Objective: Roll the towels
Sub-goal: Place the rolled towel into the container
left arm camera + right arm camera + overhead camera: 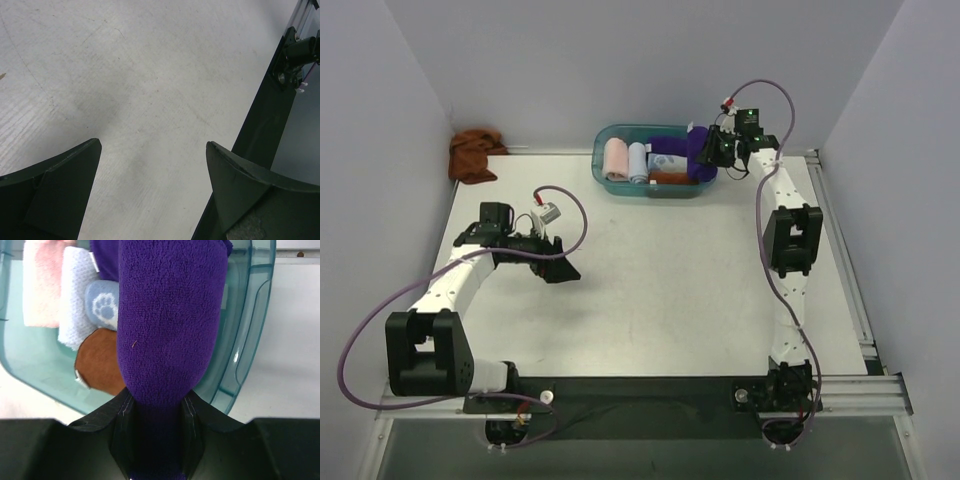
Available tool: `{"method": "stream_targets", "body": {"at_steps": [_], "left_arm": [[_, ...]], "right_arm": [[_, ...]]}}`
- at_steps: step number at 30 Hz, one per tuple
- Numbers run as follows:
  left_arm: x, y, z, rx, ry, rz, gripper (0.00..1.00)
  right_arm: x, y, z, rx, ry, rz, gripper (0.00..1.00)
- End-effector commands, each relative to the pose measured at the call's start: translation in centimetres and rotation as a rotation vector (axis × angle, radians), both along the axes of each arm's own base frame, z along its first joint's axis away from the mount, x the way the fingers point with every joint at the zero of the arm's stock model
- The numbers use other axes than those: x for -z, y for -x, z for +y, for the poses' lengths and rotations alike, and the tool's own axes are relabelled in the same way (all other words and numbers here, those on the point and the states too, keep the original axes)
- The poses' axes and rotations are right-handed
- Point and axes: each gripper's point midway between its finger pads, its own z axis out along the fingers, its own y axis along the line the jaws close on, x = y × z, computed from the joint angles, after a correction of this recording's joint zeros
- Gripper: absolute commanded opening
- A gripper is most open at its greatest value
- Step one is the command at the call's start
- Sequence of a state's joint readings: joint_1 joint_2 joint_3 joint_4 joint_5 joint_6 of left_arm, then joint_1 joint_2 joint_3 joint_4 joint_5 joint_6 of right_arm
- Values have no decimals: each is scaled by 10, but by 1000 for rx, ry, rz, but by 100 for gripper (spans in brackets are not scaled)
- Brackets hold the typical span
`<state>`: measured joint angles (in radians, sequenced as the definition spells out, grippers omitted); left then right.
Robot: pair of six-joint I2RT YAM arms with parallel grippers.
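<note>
The deep purple towel (170,320) is a tight roll, and my right gripper (157,407) is shut on its near end. It hangs over the right end of the teal bin (250,315); in the top view the roll (688,147) reaches from my right gripper (712,150) into the bin (605,170). The rust-brown towel (472,156) lies crumpled in the table's far left corner. My left gripper (560,270) is open above bare table on the left, well short of that towel. In the left wrist view its fingers (60,190) stand wide apart with nothing between them.
The bin holds a pink roll (42,285), a pale blue-white roll (77,300), a paw-print cloth (102,302) and a small brown roll (102,362). Walls close in the table on three sides. The dark front rail (260,125) and the right arm's base (300,50) show in the left wrist view.
</note>
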<state>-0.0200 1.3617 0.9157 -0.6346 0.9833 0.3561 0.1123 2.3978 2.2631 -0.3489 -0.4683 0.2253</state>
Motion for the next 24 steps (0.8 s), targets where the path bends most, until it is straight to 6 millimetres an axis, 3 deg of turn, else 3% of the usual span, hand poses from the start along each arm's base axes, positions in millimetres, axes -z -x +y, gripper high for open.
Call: {"method": "stream_targets", "body": {"at_steps": [1,8,15,17,18,22,24], "left_arm": [[-9,-8,1,-21,-1,-50,97],[-3,-10,2,-31,-14,-32,97],[-1,-23,10,-64,-64,-47,97],[-3,-27,11,-72,-72,-56,97],[-5,-30,11,-74,-70,-61,97],[-10,-36,14,-116,-84,-61,97],[-12,-40,16,-132,-92,-74,97]], "right_arm": [[-33,-26,5,35,-8,-130,0],[-10,-39,5,55,2,-132,1],[15,-36,4,52,15,-86,21],[19,-35,3,55,21,-81,28],[20,-35,2,59,24,-78,39],[14,-32,2,59,24,-80,69],[5,-31,1,61,22,-93,78]]}}
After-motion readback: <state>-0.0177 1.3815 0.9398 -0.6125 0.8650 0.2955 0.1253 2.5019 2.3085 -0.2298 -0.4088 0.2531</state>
